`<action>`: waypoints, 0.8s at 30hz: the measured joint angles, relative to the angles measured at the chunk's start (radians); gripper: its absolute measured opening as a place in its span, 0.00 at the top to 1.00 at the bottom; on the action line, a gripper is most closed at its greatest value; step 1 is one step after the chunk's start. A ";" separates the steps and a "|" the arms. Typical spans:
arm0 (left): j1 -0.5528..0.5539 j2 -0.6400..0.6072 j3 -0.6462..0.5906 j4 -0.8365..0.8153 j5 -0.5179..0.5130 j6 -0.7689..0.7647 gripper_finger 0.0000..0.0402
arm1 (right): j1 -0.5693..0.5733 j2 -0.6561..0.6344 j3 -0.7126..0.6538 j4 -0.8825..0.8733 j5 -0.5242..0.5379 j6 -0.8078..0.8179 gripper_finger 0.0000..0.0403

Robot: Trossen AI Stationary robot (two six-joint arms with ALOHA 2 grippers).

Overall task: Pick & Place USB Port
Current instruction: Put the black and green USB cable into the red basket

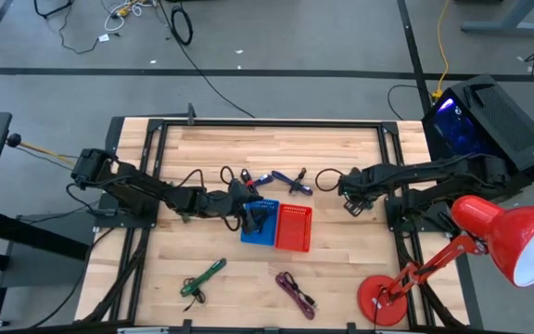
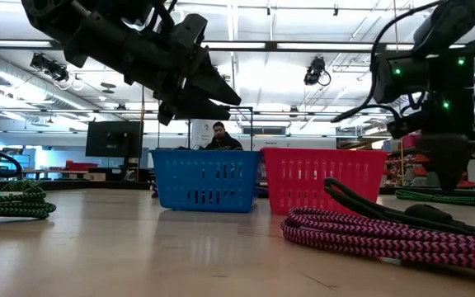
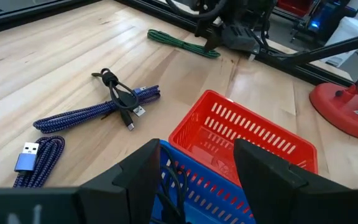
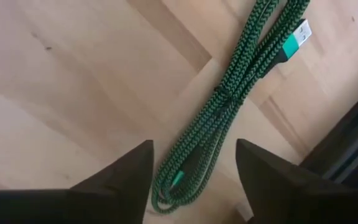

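Green USB cable (image 4: 229,99) lies coiled on the tabletop (image 1: 341,250), directly below the right gripper (image 4: 191,162), jaws apart, not touching it. Left gripper (image 3: 194,165) hovers over the blue basket (image 1: 259,224), jaws apart, a dark cable (image 3: 169,186) in the basket beneath them. Red basket (image 1: 293,228) touches the blue one beyond the jaws; a blue cable (image 3: 98,109) lies farther out.

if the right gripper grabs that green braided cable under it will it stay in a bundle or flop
The green cable is a folded hank tied around its middle, so it will probably stay bundled but droop from a pinch. Its free USB plug may dangle. The braid likely grips well in the right gripper.
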State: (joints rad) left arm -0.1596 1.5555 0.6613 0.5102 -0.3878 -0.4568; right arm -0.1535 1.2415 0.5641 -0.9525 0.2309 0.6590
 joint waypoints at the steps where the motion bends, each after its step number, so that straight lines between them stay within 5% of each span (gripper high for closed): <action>1: 0.000 0.000 0.000 0.000 0.000 0.000 0.48 | 0.000 0.000 -0.012 0.016 0.004 0.010 0.40; 8: 0.000 0.000 0.000 -0.001 0.000 0.000 0.48 | 0.000 -0.008 -0.113 0.143 -0.003 0.045 0.36; 13: 0.000 0.000 0.000 -0.009 0.000 0.000 0.48 | 0.001 -0.007 -0.123 0.157 0.001 0.086 0.42; 17: 0.000 0.000 0.000 -0.010 0.000 0.000 0.48 | 0.001 -0.006 -0.125 0.173 -0.015 0.093 0.58; 22: 0.000 0.000 0.000 -0.010 0.000 0.000 0.48 | 0.001 -0.003 -0.129 0.190 0.000 0.075 0.93; 24: 0.000 0.000 0.000 -0.011 0.000 0.000 0.48 | 0.000 -0.001 -0.131 0.199 0.020 0.062 0.95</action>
State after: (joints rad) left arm -0.1596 1.5555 0.6609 0.4997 -0.3877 -0.4568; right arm -0.1533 1.2407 0.4335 -0.7535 0.2509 0.7209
